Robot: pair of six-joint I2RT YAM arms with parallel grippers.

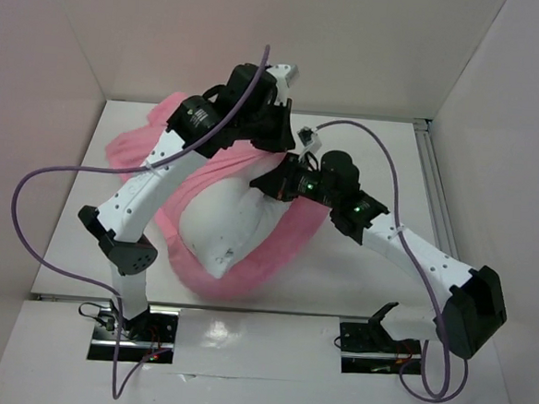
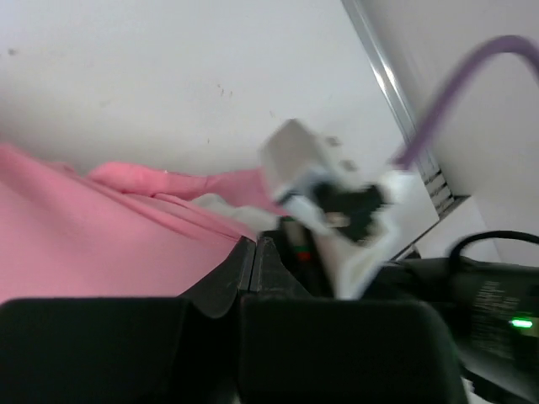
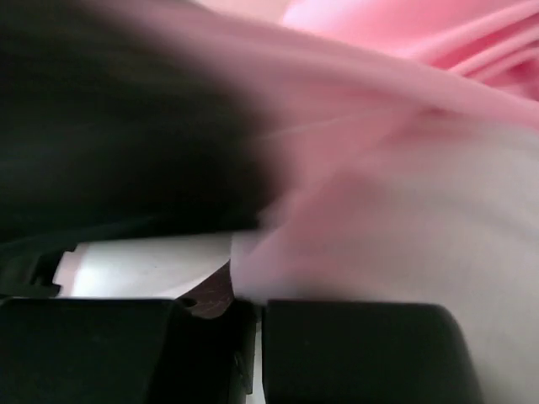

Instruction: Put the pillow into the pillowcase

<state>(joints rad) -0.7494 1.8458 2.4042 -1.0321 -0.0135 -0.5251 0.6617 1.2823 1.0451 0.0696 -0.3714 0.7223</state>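
— What lies nearest on the bench (image 1: 338, 285)?
— The white pillow (image 1: 231, 225), its near end bare, with the pink pillowcase (image 1: 290, 240) wrapped round its sides.
— And the claws?
— The right claw (image 3: 253, 307) pinches the pillow at its far end. Beyond it, the left claw (image 2: 255, 246) pinches the pillowcase's far edge.

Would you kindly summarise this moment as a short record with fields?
pillow: white, centre of the top view, top face showing, pink fabric along its sides
pillowcase: pink, bunched around the pillow, trailing far-left
left end effector: fingers together beside the pink fabric; grip unclear
right end effector: at the pillow's far right edge; blurred, state unclear
progress: pillow's top not yet covered
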